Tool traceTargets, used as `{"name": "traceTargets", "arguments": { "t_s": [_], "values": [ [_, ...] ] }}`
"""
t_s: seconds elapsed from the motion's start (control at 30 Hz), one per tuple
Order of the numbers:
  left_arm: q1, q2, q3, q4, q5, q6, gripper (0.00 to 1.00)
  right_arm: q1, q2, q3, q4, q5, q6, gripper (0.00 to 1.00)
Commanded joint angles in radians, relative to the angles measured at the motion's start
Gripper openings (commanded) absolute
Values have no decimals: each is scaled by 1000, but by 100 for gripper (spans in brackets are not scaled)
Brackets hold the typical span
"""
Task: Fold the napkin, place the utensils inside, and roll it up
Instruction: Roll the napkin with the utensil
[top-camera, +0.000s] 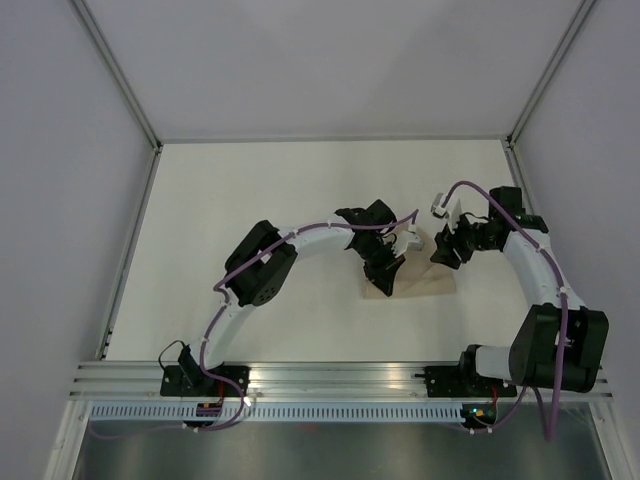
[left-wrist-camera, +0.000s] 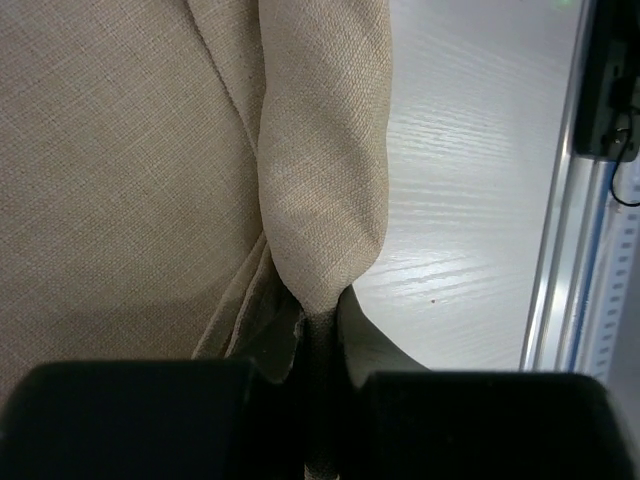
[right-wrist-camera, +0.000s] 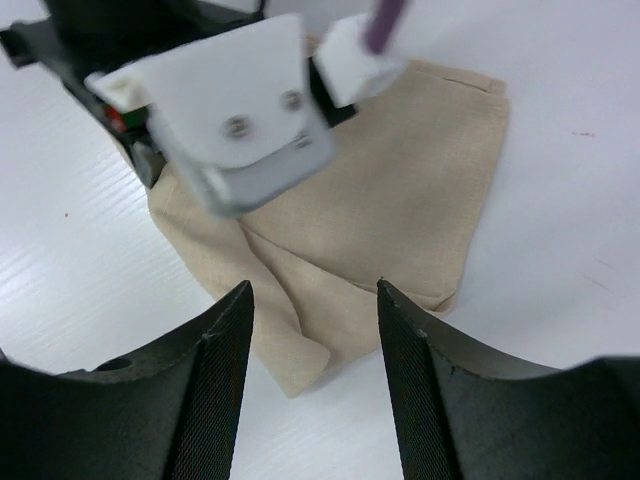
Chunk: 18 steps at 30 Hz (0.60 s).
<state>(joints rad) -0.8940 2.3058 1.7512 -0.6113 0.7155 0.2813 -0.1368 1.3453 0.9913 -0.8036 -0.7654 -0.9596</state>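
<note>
Left arm (top-camera: 300, 240) is bending inward, left tool (left-wrist-camera: 318, 325) clamping a raised fold of the plain beige-tan woven cloth napkin (right-wrist-camera: 400, 200) lying on the white table (top-camera: 250, 200); right tool (right-wrist-camera: 312, 300) is hovering above it, jaws standing apart.

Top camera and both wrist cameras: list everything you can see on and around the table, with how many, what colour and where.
napkin: one, beige, partly folded and bunched, right of the table's middle
table: one, white, under everything
rail: one, silver metal, along the table's near edge
walls: three, pale grey, at left, back and right
cables: two, purple, one along each arm
left arm: one, white with black joints, reaching from the rail to the napkin
right arm: one, same colours, curving in from the right
left gripper: one, black, shut on a fold of the napkin
right gripper: one, black, open, at the napkin's right side
</note>
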Motion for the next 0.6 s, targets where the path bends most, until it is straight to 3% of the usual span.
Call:
{"name": "traceTargets", "arguments": {
  "t_s": [0.0, 0.27, 0.57],
  "values": [
    [1, 128, -21, -215, 12, -41, 2, 34, -69, -77, -49, -40, -175, 59],
    [26, 184, 30, -269, 44, -63, 2, 299, -296, -321, 176, 96, -111, 63],
    [43, 227, 85, -307, 61, -88, 4, 506, -249, -408, 303, 248, -65, 65]
  ]
}}
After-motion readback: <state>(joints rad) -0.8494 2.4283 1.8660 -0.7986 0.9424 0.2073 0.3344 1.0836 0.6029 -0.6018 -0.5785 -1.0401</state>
